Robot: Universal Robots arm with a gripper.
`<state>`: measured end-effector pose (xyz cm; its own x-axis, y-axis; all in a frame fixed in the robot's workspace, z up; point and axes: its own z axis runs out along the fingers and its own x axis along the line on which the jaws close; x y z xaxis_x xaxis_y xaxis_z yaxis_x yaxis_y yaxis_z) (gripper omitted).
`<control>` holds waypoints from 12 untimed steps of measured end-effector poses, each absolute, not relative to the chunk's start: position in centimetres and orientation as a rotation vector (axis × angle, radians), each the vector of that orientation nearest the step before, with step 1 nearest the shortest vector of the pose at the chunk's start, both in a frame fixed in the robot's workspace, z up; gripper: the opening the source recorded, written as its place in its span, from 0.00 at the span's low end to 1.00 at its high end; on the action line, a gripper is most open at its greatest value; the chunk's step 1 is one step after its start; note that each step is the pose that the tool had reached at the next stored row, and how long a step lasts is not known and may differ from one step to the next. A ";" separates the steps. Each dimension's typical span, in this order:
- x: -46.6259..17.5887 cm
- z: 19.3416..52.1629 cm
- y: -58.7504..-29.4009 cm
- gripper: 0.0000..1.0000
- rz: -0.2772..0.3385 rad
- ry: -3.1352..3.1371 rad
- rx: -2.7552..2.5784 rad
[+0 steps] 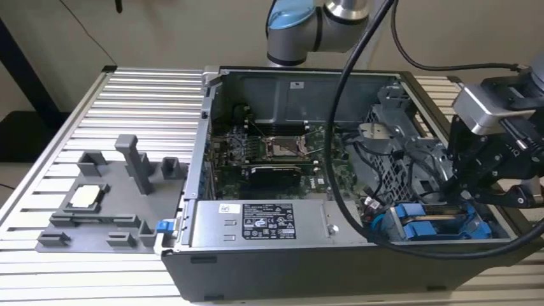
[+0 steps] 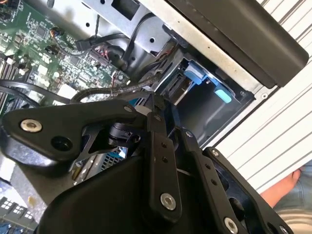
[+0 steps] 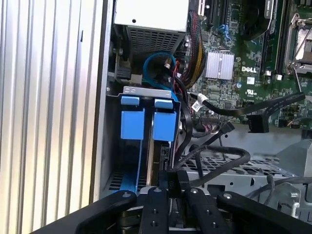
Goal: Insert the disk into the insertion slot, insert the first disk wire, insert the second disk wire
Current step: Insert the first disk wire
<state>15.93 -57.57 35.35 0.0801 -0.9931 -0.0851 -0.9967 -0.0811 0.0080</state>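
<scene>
- Table (image 1: pixel 136 89) of ribbed aluminium carries everything in the exterior view.
- Next in size is the open computer case (image 1: pixel 340 274), lying on its side on the table with its inside facing up.
- The robot arm (image 1: pixel 297 25) comes in from behind the case, and thick black hoses loop from it across the opening.
- A green motherboard (image 1: pixel 281 146) covers the floor of the case.
- A grey labelled power-supply box (image 1: pixel 255 223) lies along the case's near wall.
- A grey fixture tray (image 1: pixel 106 185) with upright posts rests on the table towards the exterior view's left, right beside the case.
- The insertion slot (image 3: pixel 146 91) is a bay of the grey metal drive cage in the case's near corner, towards the exterior view's right.
- The disk (image 3: pixel 164 126) stands inside that slot, the end of its blue carrier at the cage mouth, just beside a second blue carrier (image 3: pixel 132 124).
- The gripper (image 3: pixel 174 181) hangs over the cage at the far end of the disk from the blue tabs. Its fingers (image 3: pixel 165 183) are drawn together; I cannot tell whether anything lies between them.
- Black cables (image 3: pixel 219 156) curl beside the cage, near the gripper.
- A blue cable (image 3: pixel 156 68) loops between the cage and the power-supply box.
- A person's hand (image 2: pixel 287 187) shows at the table's edge in the second wrist view.
</scene>
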 end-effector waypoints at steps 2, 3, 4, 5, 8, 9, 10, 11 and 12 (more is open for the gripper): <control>16.2 35.1 -57.7 0.19 0.108 2.095 -2.270; 16.3 35.0 -57.8 0.19 0.108 2.096 -2.271; 16.4 34.9 -57.8 0.19 0.109 2.096 -2.270; 16.4 34.7 -57.8 0.19 0.109 2.100 -2.266; 16.5 34.4 -57.8 0.19 0.108 2.124 -2.242; 16.5 34.4 -57.8 0.19 0.107 2.138 -2.229; 16.5 34.4 -57.8 0.19 0.107 2.153 -2.214; 16.5 34.4 -57.8 0.19 0.106 2.168 -2.198; 16.5 34.4 -57.8 0.19 0.106 2.171 -2.195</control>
